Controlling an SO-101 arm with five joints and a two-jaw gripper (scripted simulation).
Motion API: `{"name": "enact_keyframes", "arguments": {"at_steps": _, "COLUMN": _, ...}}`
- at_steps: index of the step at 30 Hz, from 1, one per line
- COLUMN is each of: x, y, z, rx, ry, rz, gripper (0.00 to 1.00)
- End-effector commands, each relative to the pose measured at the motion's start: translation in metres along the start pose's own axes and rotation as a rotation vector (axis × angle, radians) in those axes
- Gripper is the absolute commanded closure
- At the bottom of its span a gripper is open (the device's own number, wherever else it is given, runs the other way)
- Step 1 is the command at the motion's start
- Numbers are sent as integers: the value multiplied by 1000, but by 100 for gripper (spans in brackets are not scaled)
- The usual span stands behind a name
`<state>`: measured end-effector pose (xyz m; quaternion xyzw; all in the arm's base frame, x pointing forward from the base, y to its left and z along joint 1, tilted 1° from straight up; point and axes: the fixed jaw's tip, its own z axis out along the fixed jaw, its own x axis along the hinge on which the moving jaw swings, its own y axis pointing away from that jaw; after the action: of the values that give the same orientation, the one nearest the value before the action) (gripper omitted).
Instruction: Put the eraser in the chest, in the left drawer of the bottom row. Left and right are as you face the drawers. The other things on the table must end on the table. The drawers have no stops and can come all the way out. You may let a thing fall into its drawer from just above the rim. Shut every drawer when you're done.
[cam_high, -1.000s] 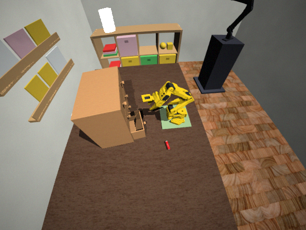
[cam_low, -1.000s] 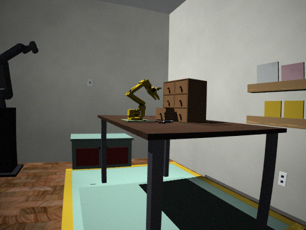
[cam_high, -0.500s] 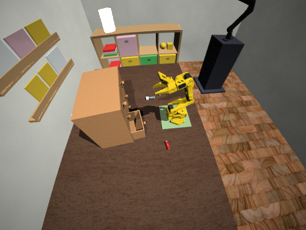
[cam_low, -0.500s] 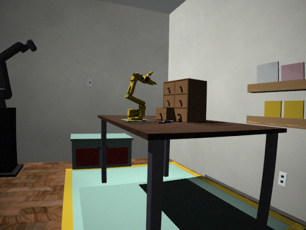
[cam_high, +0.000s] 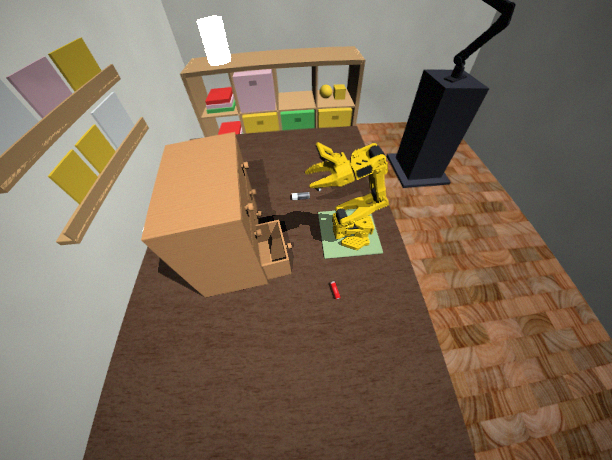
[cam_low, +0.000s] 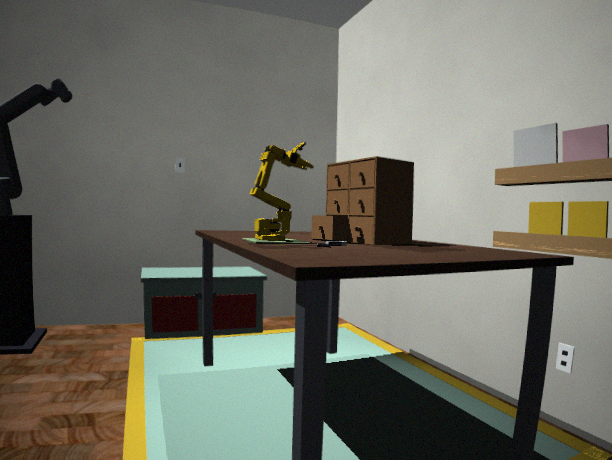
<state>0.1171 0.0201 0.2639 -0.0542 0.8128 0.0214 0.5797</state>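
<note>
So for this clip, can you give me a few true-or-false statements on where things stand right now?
1. The bottom-left drawer of the chest is pulled out. True.
2. The gripper holds the small grey-white thing. False: that thing lies on the table, and nothing shows between the fingers.
3. A red object lies on the table, outside the chest. True.
4. The arm is reaching down into the open drawer. False: it is raised, with the gripper near the chest's top row.

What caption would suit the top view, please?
Yellow arm raised, gripper empty, beside chest with bottom-left drawer pulled out.
</note>
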Motion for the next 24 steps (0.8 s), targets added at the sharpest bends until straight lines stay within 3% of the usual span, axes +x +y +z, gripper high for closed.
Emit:
{"name": "enact_keyframes", "arguments": {"at_steps": 1, "x": 0, "y": -12, "z": 0, "rx": 95, "ry": 6, "rz": 43, "gripper": 73}}
{"name": "enact_keyframes", "arguments": {"at_steps": 13, "x": 5, "y": -57, "z": -10, "rx": 466, "ry": 15, "rz": 172, "gripper": 73}}
{"name": "enact_keyframes", "arguments": {"at_steps": 15, "x": 5, "y": -57, "z": -10, "rx": 466, "ry": 15, "rz": 172, "gripper": 73}}
{"name": "enact_keyframes", "arguments": {"at_steps": 24, "x": 12, "y": -86, "z": -28, "rx": 745, "ry": 22, "rz": 269, "gripper": 73}}
